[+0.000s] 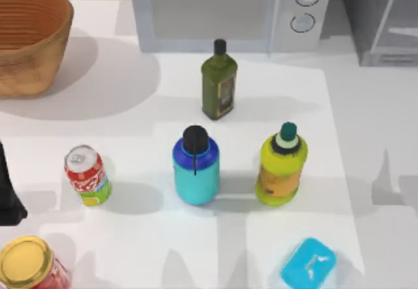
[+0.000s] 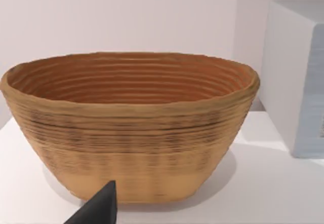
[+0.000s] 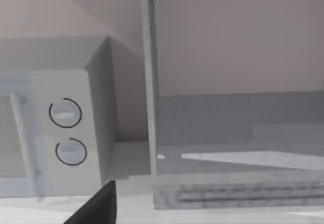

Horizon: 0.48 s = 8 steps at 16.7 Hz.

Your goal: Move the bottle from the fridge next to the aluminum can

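While the bottle [image 1: 196,171] stands upright in the middle of the table [image 1: 366,145], not in the fridge [image 1: 382,21] at the far right corner, my left arm [image 1: 8,194] waits at the table's left edge. My left gripper [image 2: 98,209] faces the woven basket [image 2: 131,127] in the far left corner. My right gripper [image 3: 98,206] looks at the fridge front and the microwave [image 3: 55,133] beside it. Whether either gripper is open or closed I cannot tell, and neither appears to hold anything.

The aluminum can [image 1: 87,176] stands near the left edge, apart from the bottle, with bare table between them. That gap looks like the clear lane for the move.

In my judgement, the risks sit around the bottle. The yellow-green bottle [image 1: 282,168] is close on its right, so a wide approach from that side could knock it over. The olive-oil bottle [image 1: 219,86] stands behind, toward the microwave, and could be clipped by a reach from the far edge. Setting down too close could tip the can, which looks light. The red jar [image 1: 29,266] at the near left corner narrows the room there, and a blue box [image 1: 308,263] lies by the near edge on the right.
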Each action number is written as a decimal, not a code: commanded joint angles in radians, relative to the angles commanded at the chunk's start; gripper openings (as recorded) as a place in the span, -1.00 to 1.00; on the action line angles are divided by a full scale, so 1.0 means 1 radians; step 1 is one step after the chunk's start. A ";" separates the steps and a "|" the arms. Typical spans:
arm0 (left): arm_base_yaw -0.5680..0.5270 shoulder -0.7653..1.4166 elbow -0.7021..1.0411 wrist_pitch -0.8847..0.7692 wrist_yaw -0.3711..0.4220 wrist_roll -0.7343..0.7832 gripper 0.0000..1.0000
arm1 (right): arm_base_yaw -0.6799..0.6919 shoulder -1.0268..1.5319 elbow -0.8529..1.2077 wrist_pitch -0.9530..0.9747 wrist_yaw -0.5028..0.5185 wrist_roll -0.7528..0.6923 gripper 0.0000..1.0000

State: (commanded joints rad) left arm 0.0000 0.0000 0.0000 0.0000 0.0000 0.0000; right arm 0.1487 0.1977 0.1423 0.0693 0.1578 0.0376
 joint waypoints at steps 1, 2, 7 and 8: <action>0.000 0.000 0.000 0.000 0.000 0.000 1.00 | -0.042 -0.059 -0.040 -0.022 -0.045 -0.010 1.00; 0.000 0.000 0.000 0.000 0.000 0.000 1.00 | -0.078 -0.108 -0.074 -0.039 -0.083 -0.019 1.00; 0.000 0.000 0.000 0.000 0.000 0.000 1.00 | -0.149 -0.198 -0.142 -0.069 -0.158 -0.038 1.00; 0.000 0.000 0.000 0.000 0.000 0.000 1.00 | -0.149 -0.198 -0.142 -0.069 -0.158 -0.038 1.00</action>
State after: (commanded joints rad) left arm 0.0000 0.0000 0.0000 0.0000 0.0000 0.0000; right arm 0.0000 0.0000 0.0000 0.0000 0.0000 0.0000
